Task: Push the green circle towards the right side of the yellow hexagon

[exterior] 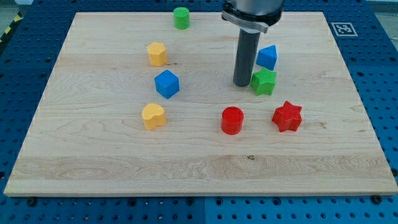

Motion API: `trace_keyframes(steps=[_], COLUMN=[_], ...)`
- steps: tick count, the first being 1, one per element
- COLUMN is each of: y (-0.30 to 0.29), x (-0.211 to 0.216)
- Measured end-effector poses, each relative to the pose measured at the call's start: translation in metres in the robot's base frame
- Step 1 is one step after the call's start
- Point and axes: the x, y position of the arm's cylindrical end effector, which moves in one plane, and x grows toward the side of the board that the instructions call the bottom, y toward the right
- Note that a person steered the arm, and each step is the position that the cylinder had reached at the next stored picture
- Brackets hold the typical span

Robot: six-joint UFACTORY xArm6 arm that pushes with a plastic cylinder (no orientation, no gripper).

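Observation:
The green circle (181, 17) stands near the board's top edge, left of centre. The yellow hexagon (157, 53) lies below it and slightly to the left. My tip (242, 84) rests on the board right of centre, just left of the green star (264, 81) and almost touching it. The tip is far to the right of and below the green circle.
A blue cube (166, 83) and a yellow heart (153, 116) lie below the hexagon. A blue block (267, 57) sits right of the rod. A red cylinder (232, 120) and a red star (286, 116) lie lower. The wooden board (93, 168) sits on a blue pegboard.

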Motion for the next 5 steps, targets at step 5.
trace_keyframes(steps=[5], y=[-0.037], x=[-0.068])
